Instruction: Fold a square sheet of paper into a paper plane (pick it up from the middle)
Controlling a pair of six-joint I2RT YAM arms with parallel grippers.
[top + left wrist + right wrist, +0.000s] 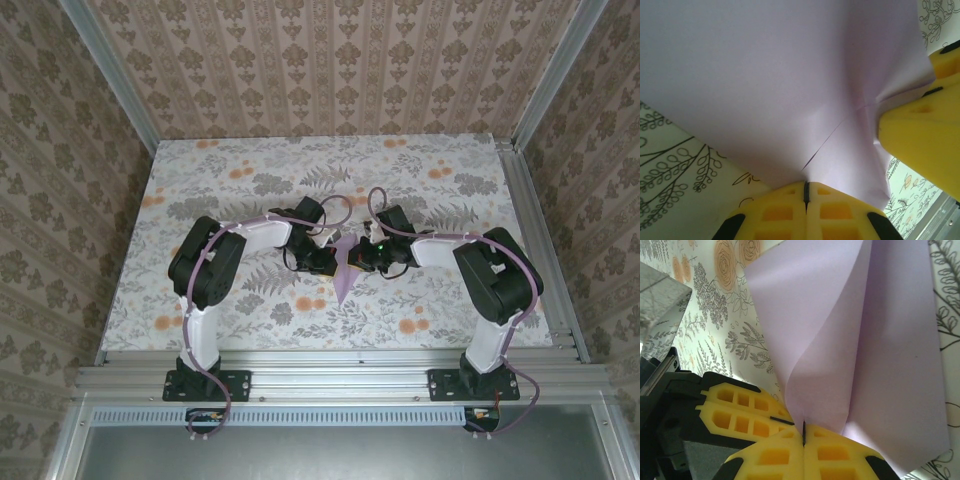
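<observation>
The pale lilac sheet of paper is only partly folded, not yet a paper plane. It is held at mid-table, its tip towards the near edge. My left gripper is shut on its left side and my right gripper is shut on its right side. In the left wrist view the left gripper pinches a creased edge of the paper, and the right gripper's yellow fingers show beside it. In the right wrist view the right gripper clamps a curled fold of the paper, next to the left gripper's fingers.
The table has a grey-and-orange floral top. Patterned walls stand on three sides. An aluminium rail runs along the near edge by the arm bases. Both arms bend inward and meet at the middle.
</observation>
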